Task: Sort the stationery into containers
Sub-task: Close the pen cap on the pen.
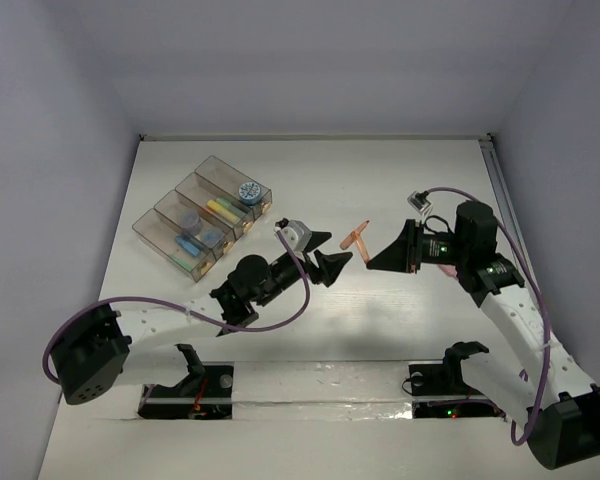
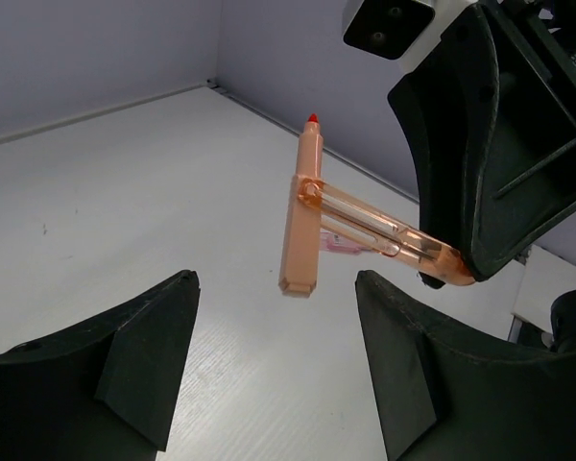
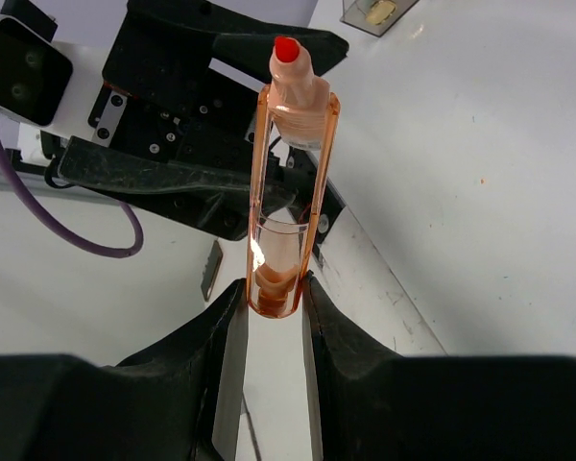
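An orange translucent pen [image 1: 356,238] with a red tip hangs above the table's middle. My right gripper [image 1: 372,259] is shut on its clear rounded end [image 3: 275,288]. In the right wrist view the pen [image 3: 290,173] points straight away from the jaws. My left gripper [image 1: 340,250] faces it from the left and is open, with nothing between its fingers; the pen's flat end [image 2: 299,279] hovers just beyond the gap. The containers [image 1: 166,222] are a row of clear boxes at the back left. They hold a bluish roll [image 1: 248,190], a yellow pen [image 1: 220,208] and blue and green items.
The left arm's purple cable [image 1: 280,318] loops over the table near its wrist. A metal strip [image 1: 320,398] with both arm bases runs along the near edge. White walls close in the table at the back and sides.
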Controlling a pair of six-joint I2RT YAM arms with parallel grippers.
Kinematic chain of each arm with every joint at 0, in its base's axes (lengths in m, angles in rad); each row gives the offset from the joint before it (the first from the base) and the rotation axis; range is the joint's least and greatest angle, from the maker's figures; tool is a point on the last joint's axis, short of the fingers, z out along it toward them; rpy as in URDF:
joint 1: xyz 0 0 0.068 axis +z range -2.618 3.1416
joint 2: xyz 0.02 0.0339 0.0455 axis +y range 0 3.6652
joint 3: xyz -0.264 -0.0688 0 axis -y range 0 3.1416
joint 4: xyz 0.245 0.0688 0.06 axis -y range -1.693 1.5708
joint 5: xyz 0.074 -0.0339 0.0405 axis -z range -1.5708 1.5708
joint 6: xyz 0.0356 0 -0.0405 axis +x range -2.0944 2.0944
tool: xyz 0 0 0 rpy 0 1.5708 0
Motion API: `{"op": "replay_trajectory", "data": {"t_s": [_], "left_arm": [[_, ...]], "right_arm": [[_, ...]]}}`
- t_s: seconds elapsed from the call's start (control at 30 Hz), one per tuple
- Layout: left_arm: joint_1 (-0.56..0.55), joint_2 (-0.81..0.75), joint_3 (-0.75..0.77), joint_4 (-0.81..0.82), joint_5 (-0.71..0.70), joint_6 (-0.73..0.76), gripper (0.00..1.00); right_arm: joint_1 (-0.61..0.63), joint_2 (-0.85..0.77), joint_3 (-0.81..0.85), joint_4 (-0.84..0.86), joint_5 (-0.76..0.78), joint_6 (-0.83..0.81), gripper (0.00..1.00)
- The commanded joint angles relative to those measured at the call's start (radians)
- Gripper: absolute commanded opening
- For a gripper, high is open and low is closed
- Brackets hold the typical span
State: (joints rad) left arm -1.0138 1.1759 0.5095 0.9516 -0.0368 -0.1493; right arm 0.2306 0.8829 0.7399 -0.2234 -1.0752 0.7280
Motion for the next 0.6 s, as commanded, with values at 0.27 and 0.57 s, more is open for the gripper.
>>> {"op": "replay_trajectory", "data": {"t_s": [0.27,0.57], "left_arm": [[-0.012,0.067,0.103,0.042,0.006,0.057,0.6],[-0.012,0.062,0.109,0.021,0.009,0.056,0.23]], "right_arm": [[0.027,-0.022,-0.019,0.05,-0.028,0.027,0.05],[0.027,-0.01,-0.045,0.088,-0.034,0.042,0.04]]}}
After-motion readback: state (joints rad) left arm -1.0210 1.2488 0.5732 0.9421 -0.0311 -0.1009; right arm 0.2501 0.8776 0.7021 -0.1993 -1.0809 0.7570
